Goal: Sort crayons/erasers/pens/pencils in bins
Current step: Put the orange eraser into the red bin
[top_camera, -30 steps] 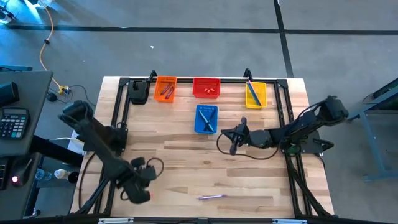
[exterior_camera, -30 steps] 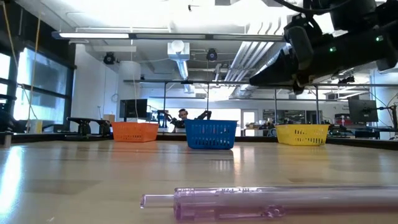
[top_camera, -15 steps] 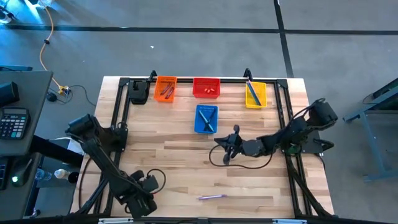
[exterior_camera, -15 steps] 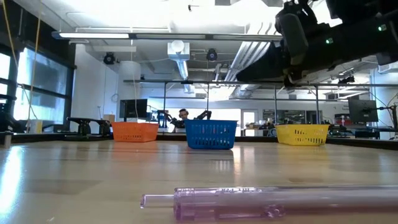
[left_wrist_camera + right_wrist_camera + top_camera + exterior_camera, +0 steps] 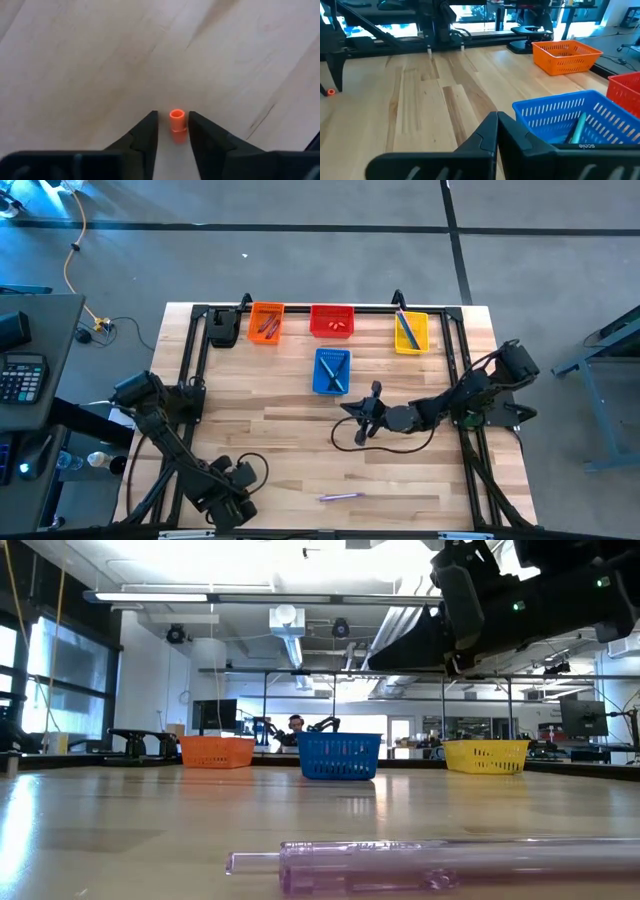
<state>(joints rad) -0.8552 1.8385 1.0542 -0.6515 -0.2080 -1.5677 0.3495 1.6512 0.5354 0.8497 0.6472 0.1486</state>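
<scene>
Left wrist view shows the left gripper [image 5: 172, 131] with its two dark fingers [image 5: 144, 134] narrowly parted around a tiny orange-red eraser lump [image 5: 177, 120] that stands on the pale wooden table [image 5: 90, 60]; whether the pads actually press it cannot be told. From above, that gripper [image 5: 228, 502] sits low at the table's near left corner.

Right wrist view shows the right gripper [image 5: 497, 131] with its fingers brought together, nothing between them, just short of the blue plastic mesh basket [image 5: 600, 112]. In the high view it [image 5: 363, 416] hovers over the table's middle, just beside the blue basket's [image 5: 332, 371] near right corner.

Four baskets are in sight. Along the far edge stand three: the orange mesh basket [image 5: 265, 323] with a few short reddish crayons [image 5: 266, 328], the red mesh basket [image 5: 332, 321] with small pinkish erasers [image 5: 336, 326], too small to count, and the yellow mesh basket [image 5: 411, 332] with a long blue pen [image 5: 405, 330] lying slantwise in it. The blue basket stands alone nearer the middle and holds thin dark pencils [image 5: 334, 369], at least two; the right wrist view shows a teal-green stick [image 5: 578, 128] leaning inside it.

One long pale purple translucent pen [image 5: 340, 496] lies loose on the table near the front edge, well apart from both grippers; the low view has it [image 5: 450, 862] lying flat across the foreground.
</scene>
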